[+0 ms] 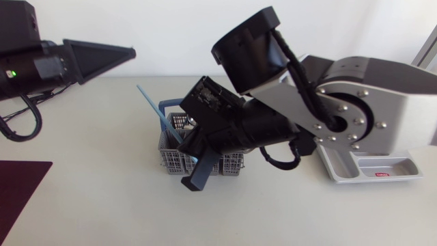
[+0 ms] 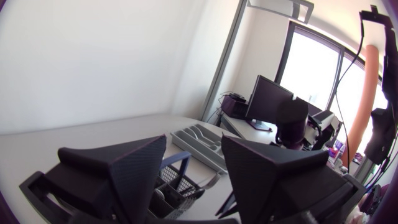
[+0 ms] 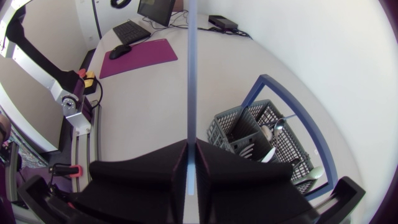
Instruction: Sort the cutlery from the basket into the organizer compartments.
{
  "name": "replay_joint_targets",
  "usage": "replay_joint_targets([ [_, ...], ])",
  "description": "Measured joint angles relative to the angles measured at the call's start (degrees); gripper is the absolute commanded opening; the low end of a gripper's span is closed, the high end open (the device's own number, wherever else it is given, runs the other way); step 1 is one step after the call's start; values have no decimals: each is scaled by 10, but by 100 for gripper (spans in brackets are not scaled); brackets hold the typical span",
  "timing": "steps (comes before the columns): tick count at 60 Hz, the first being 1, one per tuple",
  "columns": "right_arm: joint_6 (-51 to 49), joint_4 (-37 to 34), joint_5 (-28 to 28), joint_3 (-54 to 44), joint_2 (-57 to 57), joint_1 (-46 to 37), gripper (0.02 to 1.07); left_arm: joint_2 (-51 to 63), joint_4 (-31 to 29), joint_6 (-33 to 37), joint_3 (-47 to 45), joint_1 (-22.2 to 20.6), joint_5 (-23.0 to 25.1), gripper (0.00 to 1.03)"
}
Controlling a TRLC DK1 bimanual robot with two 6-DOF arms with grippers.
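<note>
A grey wire basket (image 1: 232, 165) with a blue handle stands mid-table, several pieces of cutlery (image 3: 273, 134) still upright in it. My right gripper (image 1: 193, 162) hangs over the basket's left end, shut on a thin light-blue cutlery handle (image 1: 153, 109) that slants up and away to the left. In the right wrist view that handle (image 3: 191, 74) runs straight out from between the closed fingers (image 3: 143, 168), with the basket (image 3: 245, 124) beside it. My left gripper (image 1: 102, 58) is raised at the far left, open and empty (image 2: 194, 142). The grey organizer (image 1: 369, 171) lies at the right, partly hidden by my right arm.
A dark purple mat (image 1: 20, 188) lies at the table's front left corner; the right wrist view shows a keyboard (image 3: 130, 28) and mouse (image 3: 118, 51) by it. In the left wrist view the organizer (image 2: 208, 148) lies beyond the basket (image 2: 180, 182).
</note>
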Motion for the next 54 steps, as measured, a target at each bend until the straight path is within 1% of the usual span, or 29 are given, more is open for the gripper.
replay_joint_targets([
  [6,0,-18,1,-19,-32,1,7,6,2,-6,33,23,0,89],
  [13,0,-44,4,-38,-79,-6,8,16,-5,-4,56,39,0,89],
  [17,0,-58,5,-48,-108,-18,8,19,-39,17,60,39,-9,89],
  [21,0,-74,8,-60,-140,-38,8,22,-111,65,65,23,-45,89],
  [23,0,-83,10,-65,-155,-50,7,23,-148,94,67,9,-64,89],
  [26,0,-98,11,-71,-177,-72,8,26,-186,130,67,-14,-89,89],
  [31,-4,-119,11,-78,-214,-119,8,26,-237,194,67,-70,-166,89],
  [35,-11,-135,11,-80,-235,-157,8,26,-254,230,67,-111,-210,89],
  [40,-20,-154,11,-81,-256,-216,8,26,-269,258,67,-160,-268,89],
  [42,-27,-159,10,-82,-261,-242,8,26,-273,264,67,-176,-287,89],
  [43,-35,-165,4,-82,-263,-271,8,26,-278,274,67,-195,-309,89],
  [45,-43,-168,0,-83,-265,-299,8,26,-284,279,67,-212,-331,89],
  [49,-59,-170,-12,-89,-264,-362,8,26,-295,292,67,-247,-371,89],
  [54,-82,-170,-32,-93,-251,-443,8,31,-303,302,67,-278,-401,89],
])
